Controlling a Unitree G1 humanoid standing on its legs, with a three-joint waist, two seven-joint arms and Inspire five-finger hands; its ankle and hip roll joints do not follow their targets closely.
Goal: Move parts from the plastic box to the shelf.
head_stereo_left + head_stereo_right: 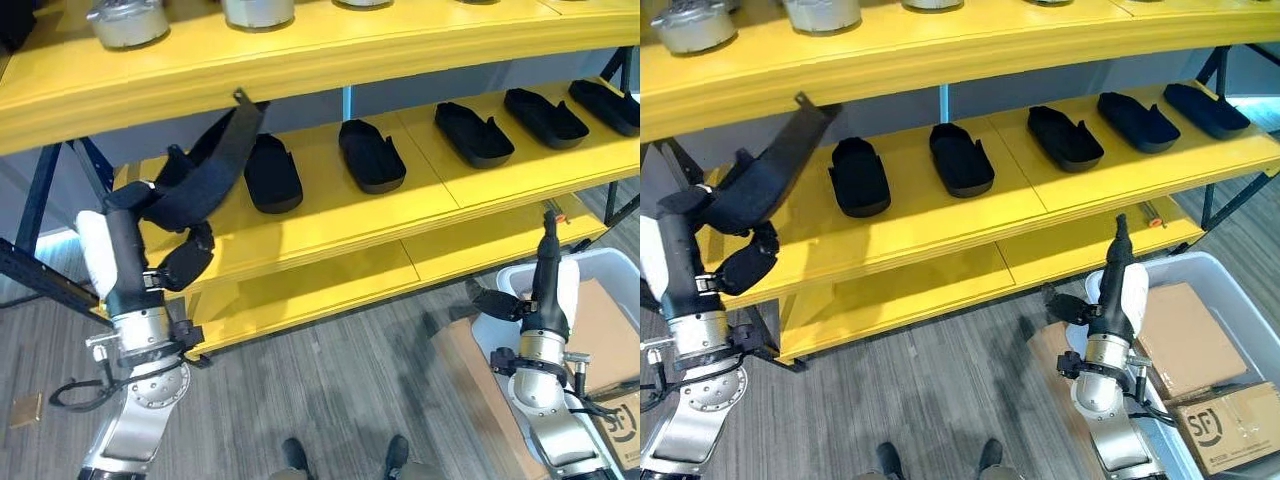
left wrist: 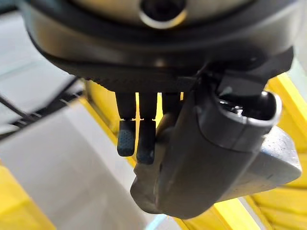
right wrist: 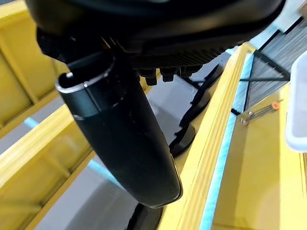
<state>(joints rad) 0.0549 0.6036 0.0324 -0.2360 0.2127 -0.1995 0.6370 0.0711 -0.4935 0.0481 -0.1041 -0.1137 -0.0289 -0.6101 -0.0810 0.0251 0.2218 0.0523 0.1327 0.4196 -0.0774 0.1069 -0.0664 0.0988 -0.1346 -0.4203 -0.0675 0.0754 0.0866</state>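
L eye view: at left of frame, a long black moulded part (image 1: 205, 165) is held by the left hand (image 1: 150, 240), fingers curled round it, its upper end raised toward the middle yellow shelf (image 1: 330, 225). Five similar black parts (image 1: 371, 155) are lined up along that shelf to the right. For a clean placement, the part should prob. be levelled and set left of the row, well clear of the nearest one.

R eye view: at lower right, the right hand (image 1: 1110, 290) is raised with fingers straight, holding nothing, just left of the white plastic box (image 1: 1230, 290), which holds cardboard boxes (image 1: 1180, 335). Grey wood-look floor (image 1: 940, 400) is seen below.

L wrist view: fingertips (image 2: 136, 143) are seen beside a grey surface.

R wrist view: yellow shelf edges are seen past the thumb (image 3: 124, 143).
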